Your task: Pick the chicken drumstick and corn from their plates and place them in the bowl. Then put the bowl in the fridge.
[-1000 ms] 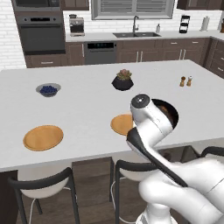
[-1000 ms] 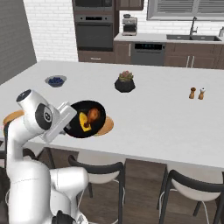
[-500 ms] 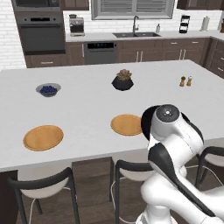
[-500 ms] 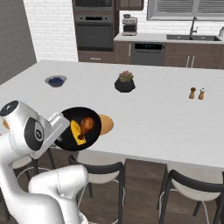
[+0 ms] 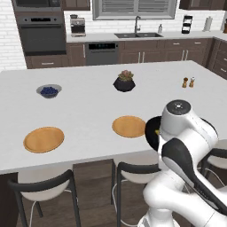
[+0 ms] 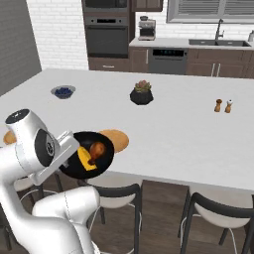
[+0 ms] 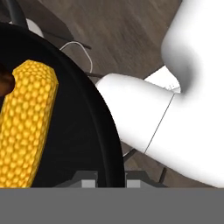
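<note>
White island counter [image 5: 88,111] fills most of what I see from both base cameras, with dark cabinets, a built-in oven [image 5: 40,37] and a sink [image 5: 137,34] under a window along the back wall. Black bar stools [image 6: 213,218] stand on my side, over a dark wood floor. On the counter I make out two tan wooden plates [image 5: 43,139], one near the left edge and the other [image 5: 128,126] just beside the arm, both bare. Farther back sit a small blue bowl [image 5: 48,91], a black faceted pot with a plant [image 5: 124,83], and a pair of shakers [image 5: 188,82].

My gripper [image 7: 111,180] is clamped shut on the rim of the dark bowl [image 6: 87,155], which I hold tilted off the counter's near edge, above the stools. Inside it the orange-brown chicken drumstick [image 6: 97,150] lies just beside the yellow corn [image 7: 26,124]. Close up, the cob shows neat rows of kernels against the bowl's black interior.
</note>
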Motion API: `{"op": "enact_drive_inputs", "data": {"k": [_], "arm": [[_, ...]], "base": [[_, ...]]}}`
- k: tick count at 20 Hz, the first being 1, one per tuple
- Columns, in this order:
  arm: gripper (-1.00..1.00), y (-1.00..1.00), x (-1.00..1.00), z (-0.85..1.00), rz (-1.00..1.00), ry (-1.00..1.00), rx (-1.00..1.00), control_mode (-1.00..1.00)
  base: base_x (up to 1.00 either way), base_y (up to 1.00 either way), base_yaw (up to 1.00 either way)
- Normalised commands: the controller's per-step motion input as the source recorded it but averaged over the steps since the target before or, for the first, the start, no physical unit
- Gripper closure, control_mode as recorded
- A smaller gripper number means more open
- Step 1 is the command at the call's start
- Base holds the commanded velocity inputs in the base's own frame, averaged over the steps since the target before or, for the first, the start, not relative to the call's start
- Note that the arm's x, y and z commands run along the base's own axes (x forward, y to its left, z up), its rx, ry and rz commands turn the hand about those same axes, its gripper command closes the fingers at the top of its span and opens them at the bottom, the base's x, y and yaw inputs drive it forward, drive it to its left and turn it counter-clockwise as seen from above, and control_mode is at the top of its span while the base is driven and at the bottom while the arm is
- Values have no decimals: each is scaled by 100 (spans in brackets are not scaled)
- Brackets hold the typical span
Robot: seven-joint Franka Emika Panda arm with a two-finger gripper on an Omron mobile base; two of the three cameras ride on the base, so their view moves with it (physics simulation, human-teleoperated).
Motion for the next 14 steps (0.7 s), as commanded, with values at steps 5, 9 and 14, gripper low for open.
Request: {"op": "enact_drive_inputs", "data": {"k": [5,9,14], "arm": [[100,0,-5,-2,11,0,-4,-100],[100,0,0,0,0,0,0,-100],[100,0,0,0,0,0,0,-100]], "base": [[0,0,0],[0,0,0],[0,0,0]]}}
